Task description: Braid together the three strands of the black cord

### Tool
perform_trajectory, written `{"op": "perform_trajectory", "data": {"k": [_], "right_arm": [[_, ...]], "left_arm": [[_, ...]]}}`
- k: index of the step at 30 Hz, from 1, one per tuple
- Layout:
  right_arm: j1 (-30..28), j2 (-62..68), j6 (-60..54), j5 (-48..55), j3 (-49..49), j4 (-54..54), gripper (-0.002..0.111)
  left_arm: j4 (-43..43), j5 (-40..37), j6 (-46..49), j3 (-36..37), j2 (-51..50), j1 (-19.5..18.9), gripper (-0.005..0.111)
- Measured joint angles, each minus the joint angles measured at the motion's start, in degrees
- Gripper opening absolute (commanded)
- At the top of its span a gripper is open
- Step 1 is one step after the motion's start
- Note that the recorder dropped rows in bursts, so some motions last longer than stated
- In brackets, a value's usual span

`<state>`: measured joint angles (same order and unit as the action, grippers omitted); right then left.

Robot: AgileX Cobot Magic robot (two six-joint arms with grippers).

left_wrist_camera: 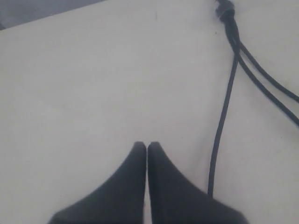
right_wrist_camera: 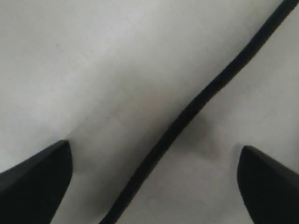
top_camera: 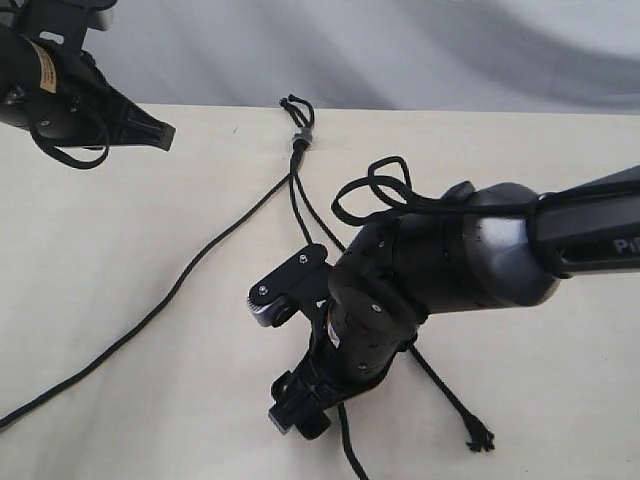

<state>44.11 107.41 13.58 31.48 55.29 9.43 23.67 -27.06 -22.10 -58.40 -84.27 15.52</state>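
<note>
Black cord (top_camera: 298, 130) knotted upper centre, three strands (top_camera: 295, 187) fanning toward lower frame on counter (top_camera: 120, 230); left tool (left_wrist_camera: 147, 148) clenched empty, right tool (right_wrist_camera: 154, 147) released astride one strand.

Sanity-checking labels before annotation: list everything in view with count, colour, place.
black cord: 1, black with a grey band, looped knot at top centre of the exterior view
strands: 3, black, fanning from the knot; one runs off lower left, two pass under the right arm, one ending in a frayed knot
table: 1, cream, under everything
backdrop: 1, grey, behind the table
arm cables: black loops, on both arms
left arm: 1, black, upper left; jaws shut, empty
right arm: 1, black, centre right; jaws open, astride one strand, not touching it
</note>
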Motion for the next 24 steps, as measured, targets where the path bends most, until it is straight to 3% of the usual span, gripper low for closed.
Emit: {"op": "perform_trajectory", "data": {"k": [3, 5, 12, 16, 18, 24], "right_arm": [[0.1, 0.4, -1.8, 0.2, 0.4, -2.1, 0.038], [0.2, 0.7, -3.5, 0.2, 0.7, -4.0, 0.003], [0.2, 0.4, -6.6, 5.5, 3.5, -4.0, 0.002], [-0.7, -2.5, -5.6, 9.9, 8.8, 10.2, 0.002], [-4.8, -2.6, -4.1, 10.5, 9.6, 18.6, 0.002], [-19.1, 4.7, 1.0, 9.5, 9.6, 21.4, 0.002]], "left_arm": [[0.0, 0.0, 0.0, 0.0, 0.0, -0.1, 0.002], [0.0, 0.0, 0.0, 0.0, 0.0, -0.1, 0.002], [0.0, 0.0, 0.0, 0.0, 0.0, -0.1, 0.002], [0.0, 0.0, 0.0, 0.0, 0.0, -0.1, 0.002], [0.0, 0.0, 0.0, 0.0, 0.0, -0.1, 0.002], [0.0, 0.0, 0.0, 0.0, 0.0, -0.1, 0.002]]}}
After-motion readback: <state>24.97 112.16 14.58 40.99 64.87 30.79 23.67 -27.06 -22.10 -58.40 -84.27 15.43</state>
